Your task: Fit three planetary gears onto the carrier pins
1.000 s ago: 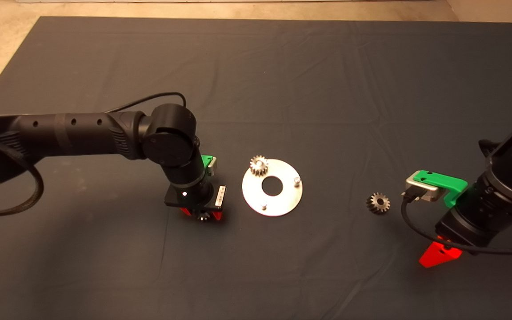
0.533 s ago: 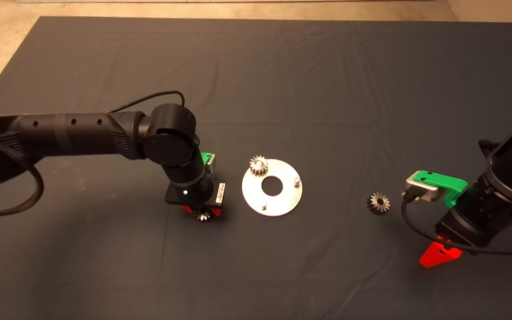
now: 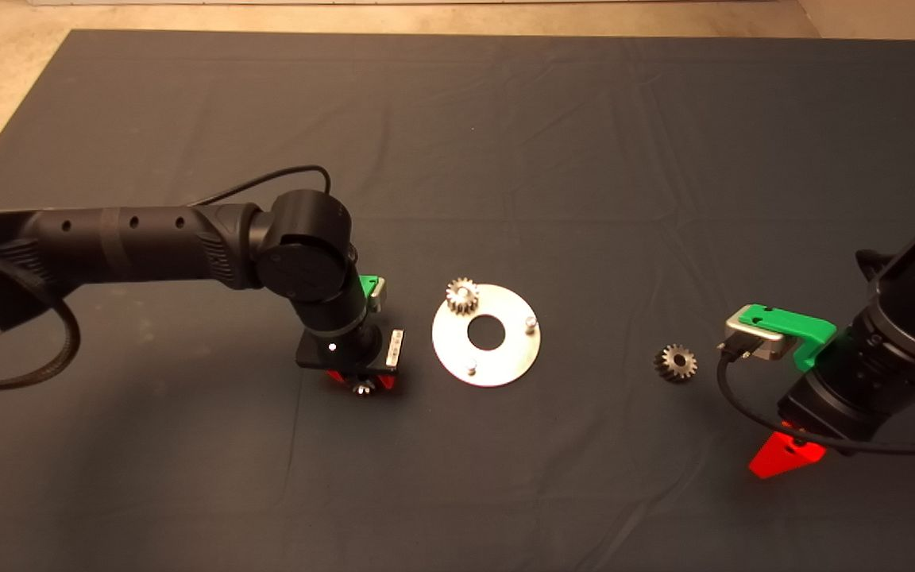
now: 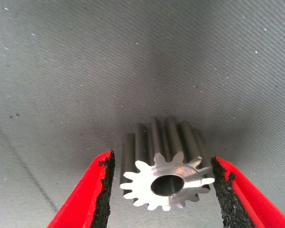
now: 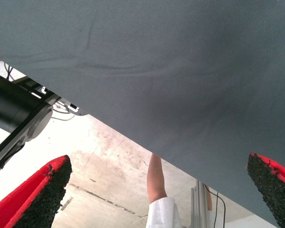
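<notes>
A shiny round disc point(image 3: 509, 353) lies mid-mat with one planetary gear point(image 3: 462, 295) seated on its far-left carrier pin. Two carrier pins point(image 3: 530, 322) point(image 3: 471, 368) stand bare. A second gear point(image 3: 675, 363) lies loose on the mat to the right of the disc. My left gripper point(image 3: 362, 386) points down just left of the disc, straddling a third gear point(image 4: 166, 173). Its fingers point(image 4: 102, 190) are open around that gear; one pad touches the teeth, and a thin gap shows at the other. My right gripper point(image 3: 787, 457) waits open at the lower right, holding nothing.
The dark mat point(image 3: 457, 143) spreads wide around the disc, with bare floor beyond its far edge. The right wrist view shows the mat's edge, the floor, a person's arm point(image 5: 156, 183) and part of the robot's base point(image 5: 14, 111).
The left gripper closed slightly around the third gear. The gear stayed in place on the mat. The right arm has not moved.
</notes>
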You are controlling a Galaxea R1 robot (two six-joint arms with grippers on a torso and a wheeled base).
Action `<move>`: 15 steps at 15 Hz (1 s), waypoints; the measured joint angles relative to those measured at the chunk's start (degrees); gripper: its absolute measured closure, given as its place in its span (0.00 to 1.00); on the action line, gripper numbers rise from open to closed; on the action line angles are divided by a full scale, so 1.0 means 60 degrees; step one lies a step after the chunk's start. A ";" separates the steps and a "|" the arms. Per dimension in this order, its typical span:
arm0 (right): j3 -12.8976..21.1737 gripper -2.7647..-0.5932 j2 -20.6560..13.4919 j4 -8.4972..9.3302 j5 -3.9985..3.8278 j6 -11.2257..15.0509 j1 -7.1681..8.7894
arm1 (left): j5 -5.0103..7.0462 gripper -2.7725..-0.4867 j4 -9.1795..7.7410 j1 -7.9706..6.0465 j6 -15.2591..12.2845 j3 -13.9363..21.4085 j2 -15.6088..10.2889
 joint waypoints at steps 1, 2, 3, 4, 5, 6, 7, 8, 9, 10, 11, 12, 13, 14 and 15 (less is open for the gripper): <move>0.0000 0.01 0.0000 0.0000 0.0003 0.0000 0.0000 | 0.0099 0.62 0.0000 0.0000 -0.0064 0.0000 0.0000; 0.0000 0.01 0.0000 0.0000 -0.0001 0.0000 0.0000 | 0.0122 0.62 0.0001 0.0000 -0.0073 0.0000 0.0000; 0.0000 0.00 0.0000 0.0000 -0.0001 0.0000 0.0000 | 0.0122 0.62 0.0002 0.0000 -0.0077 0.0004 0.0002; 0.0000 0.01 0.0000 0.0000 -0.0001 0.0001 0.0000 | 0.0114 0.66 0.0004 0.0000 -0.0083 0.0004 0.0000; 0.0000 0.01 0.0000 0.0000 0.0003 0.0000 0.0000 | 0.0108 0.68 0.0004 0.0000 -0.0083 0.0004 0.0012; 0.0000 0.01 0.0000 0.0000 0.0001 0.0000 0.0000 | 0.0118 0.68 0.0008 0.0000 -0.0083 0.0004 0.0030; 0.0000 0.01 -0.0004 0.0000 -0.0001 0.0000 0.0000 | 0.0118 0.68 0.0008 0.0000 -0.0083 0.0004 0.0026; 0.0000 0.01 -0.0006 0.0000 -0.0001 0.0002 0.0000 | 0.0122 0.68 0.0008 0.0000 -0.0087 0.0004 0.0026; 0.0004 0.01 -0.0009 0.0000 -0.0001 0.0002 0.0000 | 0.0108 0.71 0.0008 0.0000 -0.0110 0.0004 0.0026; 0.0006 0.01 -0.0018 0.0000 0.0003 0.0002 0.0000 | 0.0085 0.74 0.0008 0.0000 -0.0110 0.0004 0.0031; 0.0006 0.01 -0.0024 0.0000 -0.0002 0.0002 0.0000 | 0.0085 0.74 0.0006 0.0000 -0.0110 0.0004 0.0030; 0.0006 0.01 -0.0024 0.0000 0.0001 0.0002 0.0000 | 0.0092 0.74 0.0008 0.0000 -0.0111 0.0004 0.0030; 0.0006 0.01 -0.0024 0.0000 -0.0001 0.0002 0.0000 | 0.0089 0.75 0.0008 0.0000 -0.0114 0.0003 0.0030; 0.0006 0.01 -0.0024 0.0002 -0.0001 0.0002 0.0000 | 0.0085 0.76 0.0022 0.0000 -0.0114 0.0000 0.0030; 0.0006 0.01 -0.0024 0.0000 0.0003 0.0002 0.0000 | 0.0081 0.76 0.0027 0.0000 -0.0114 0.0000 0.0030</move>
